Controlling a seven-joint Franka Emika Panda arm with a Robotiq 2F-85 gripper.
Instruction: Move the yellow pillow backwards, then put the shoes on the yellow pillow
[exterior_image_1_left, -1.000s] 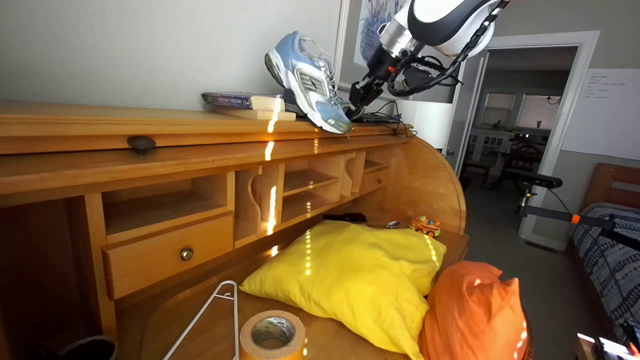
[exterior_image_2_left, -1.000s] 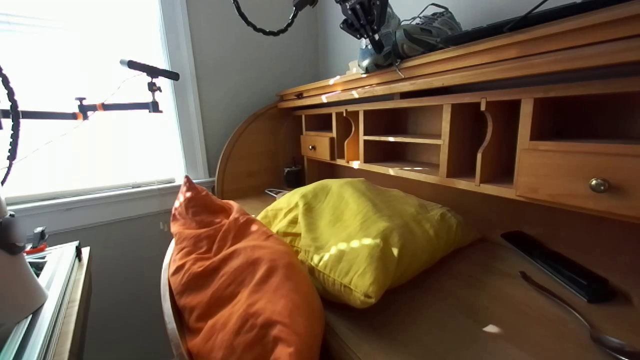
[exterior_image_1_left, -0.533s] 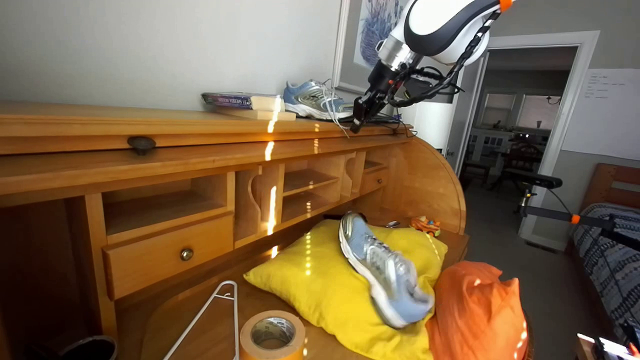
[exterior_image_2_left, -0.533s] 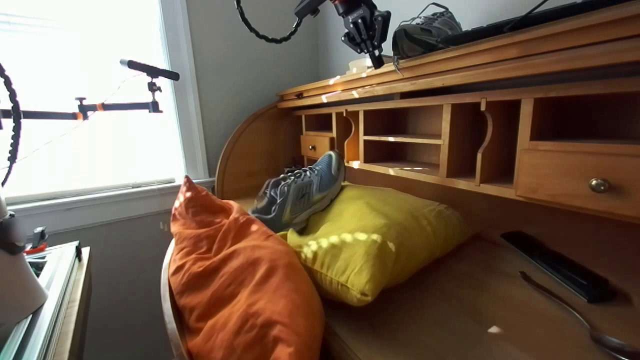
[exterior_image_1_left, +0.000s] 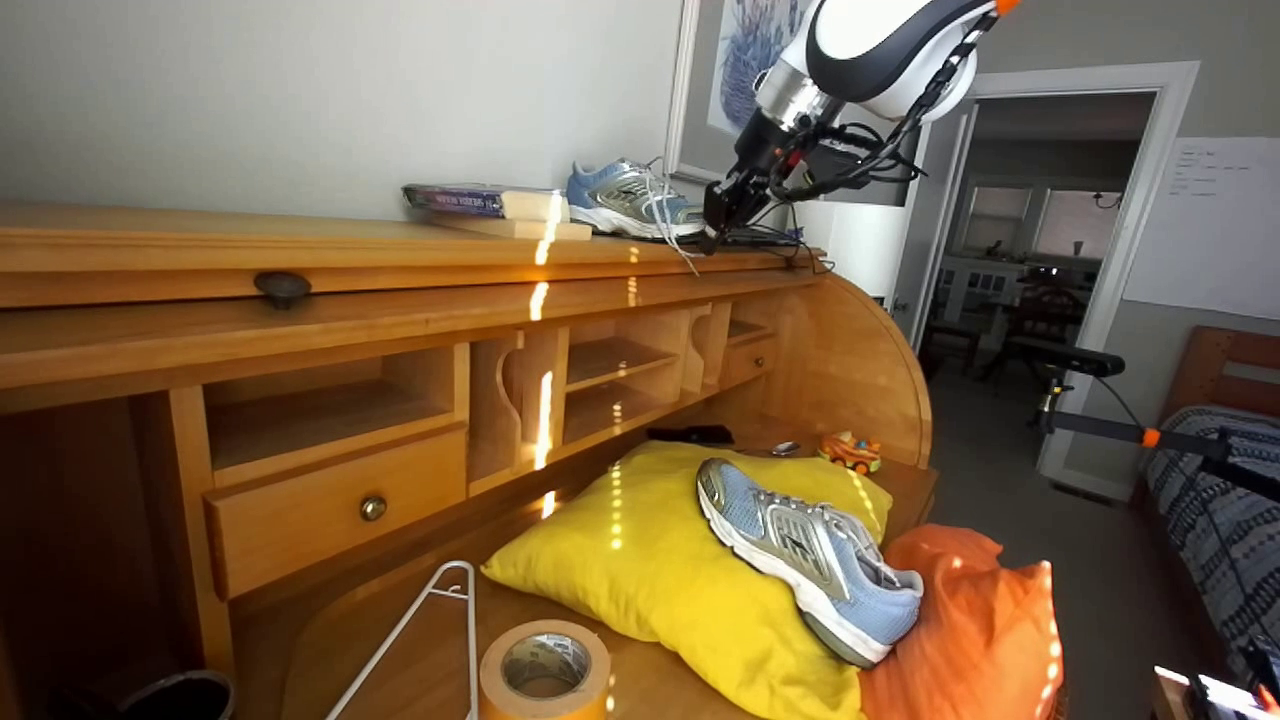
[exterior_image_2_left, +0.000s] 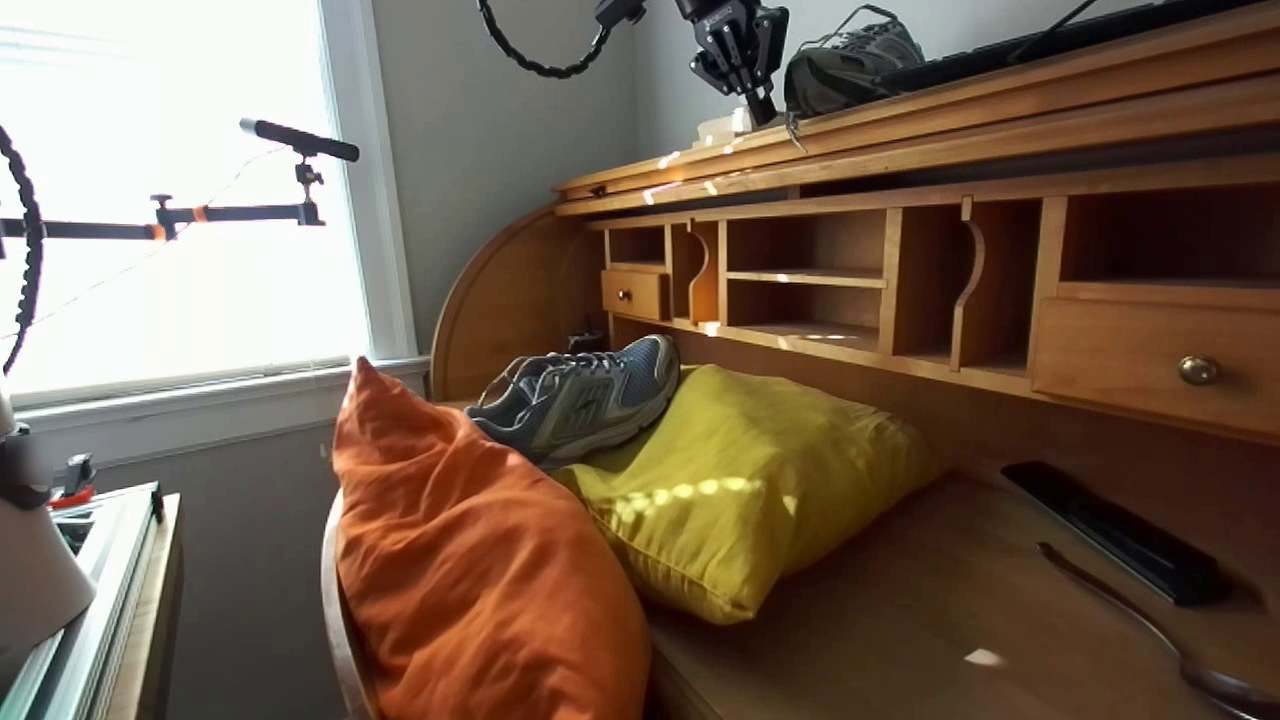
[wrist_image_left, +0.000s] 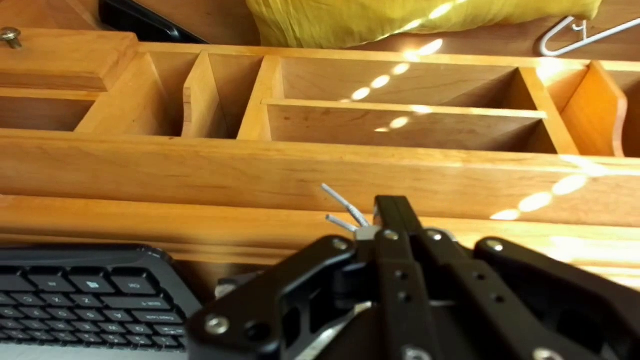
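One blue-grey shoe lies on its sole on the yellow pillow, toe higher and toward the cubbies; it shows in both exterior views (exterior_image_1_left: 800, 545) (exterior_image_2_left: 590, 400). Its heel reaches the orange pillow. The yellow pillow (exterior_image_1_left: 640, 560) lies on the desk and also shows in an exterior view (exterior_image_2_left: 760, 470) and the wrist view (wrist_image_left: 350, 22). A second shoe (exterior_image_1_left: 630, 200) (exterior_image_2_left: 845, 75) stands on the desk's upper top. My gripper (exterior_image_1_left: 708, 245) (exterior_image_2_left: 762, 108) is shut and empty beside that shoe's toe. In the wrist view the fingertips (wrist_image_left: 395, 205) meet; lace ends (wrist_image_left: 345, 202) show beside them.
An orange pillow (exterior_image_1_left: 965, 620) sits at the desk's front. Books (exterior_image_1_left: 485, 202) and a keyboard (wrist_image_left: 90, 300) lie on the upper top. A tape roll (exterior_image_1_left: 545, 670), white hanger (exterior_image_1_left: 465, 590), toy car (exterior_image_1_left: 850, 452), black case (exterior_image_2_left: 1110, 530) and spoon (exterior_image_2_left: 1120, 610) lie on the desk.
One shoe has dropped from the upper top's edge beside my fingertips onto the yellow pillow and settled with its heel against the orange pillow. My gripper has moved only slightly and is shut.
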